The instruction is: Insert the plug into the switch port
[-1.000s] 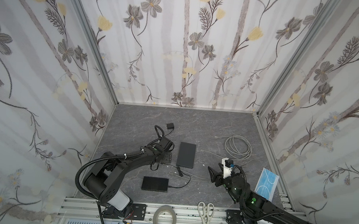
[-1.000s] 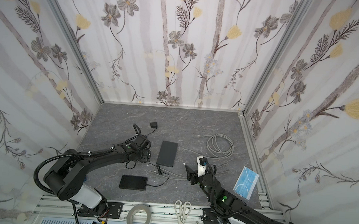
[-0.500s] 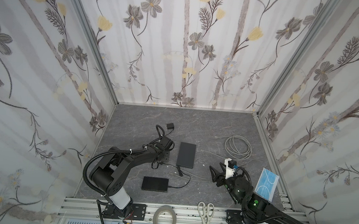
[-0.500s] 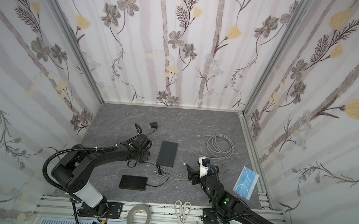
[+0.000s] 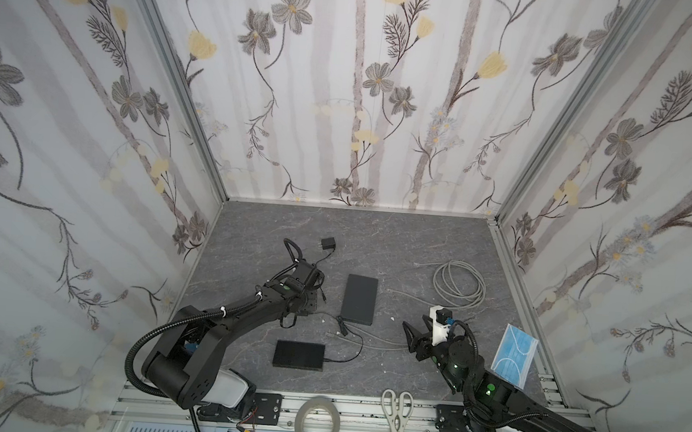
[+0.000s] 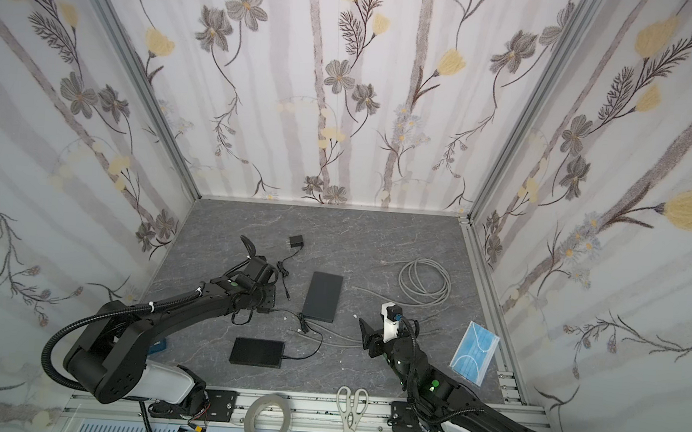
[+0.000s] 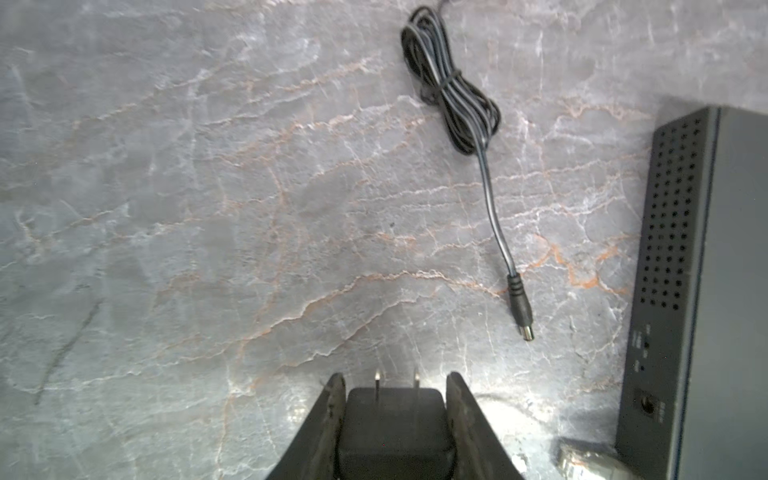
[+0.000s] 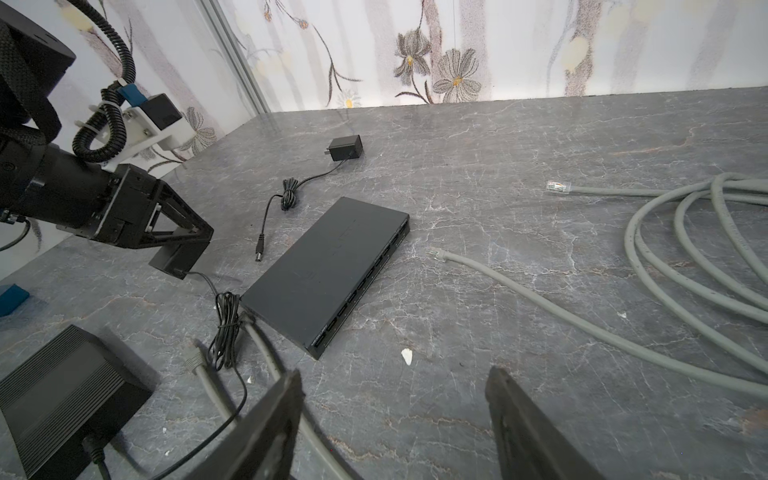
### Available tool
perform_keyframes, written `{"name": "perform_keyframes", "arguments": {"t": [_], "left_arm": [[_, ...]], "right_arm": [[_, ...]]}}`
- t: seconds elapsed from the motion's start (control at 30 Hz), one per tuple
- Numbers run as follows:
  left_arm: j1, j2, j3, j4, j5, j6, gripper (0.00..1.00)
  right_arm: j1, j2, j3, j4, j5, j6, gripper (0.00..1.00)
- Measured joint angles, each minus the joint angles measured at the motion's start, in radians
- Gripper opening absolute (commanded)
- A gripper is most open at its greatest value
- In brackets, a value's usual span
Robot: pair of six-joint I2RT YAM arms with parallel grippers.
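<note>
Front rail, nearest us: scissors [image 5: 396, 418] lying flat.

Just beyond, to the right: right gripper [image 8: 395, 374] over the front of the table [image 5: 417, 247]. Its fingers stand well apart and we see nothing between them. A blue face mask [image 5: 513, 362] lies flat by the right wall, beside that arm.

Left of centre: small black box [image 5: 299, 354] flat on the table with a thin cord plugged into it. We trace the cord through a tied bundle to the near adapter [image 7: 395, 424]. The left gripper [image 7: 395, 378] is clamped on this adapter, a finger on each side, and its two prongs poke out past the fingertips. We cannot tell whether it rests on the table or hangs just clear.

Mid-table: switch [image 5: 359, 299] lying flat, just right of the left gripper. A row of ports runs along its right long side. Its round power socket [image 7: 646, 404] is on the side facing the left gripper.

The barrel plug [image 7: 521, 309] lies loose on the table between the left gripper and the switch. It is near the switch, apart from it, and not inserted.

Right of the switch: a grey cable end [image 8: 436, 252] near the port side, not touching.

Farther back: grey cable coil [image 5: 458, 285] to the right. To the left is the far adapter [image 5: 328, 243], with the barrel plug's cord running to it.
</note>
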Motion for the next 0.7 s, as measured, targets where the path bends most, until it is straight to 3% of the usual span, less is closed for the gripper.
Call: {"name": "perform_keyframes", "arguments": {"t": [0.23, 0.43, 0.57, 0.7], "left_arm": [[0.120, -0.032, -0.023, 0.042, 0.006, -0.049, 0.32], [0.338, -0.017, -0.060, 0.151, 0.037, -0.135, 0.30], [0.489, 0.075, -0.045, 0.230, 0.090, -0.217, 0.28], [0.562, 0.191, 0.010, 0.303, 0.158, -0.289, 0.28]], "right_arm": [[0.000, -0.004, 0.000, 0.005, 0.007, 0.003, 0.70], [0.000, 0.000, 0.000, 0.005, 0.007, 0.004, 0.70], [0.000, 0.004, 0.000, 0.005, 0.006, 0.004, 0.70], [0.000, 0.027, 0.000, 0.005, 0.005, 0.004, 0.70]]}}
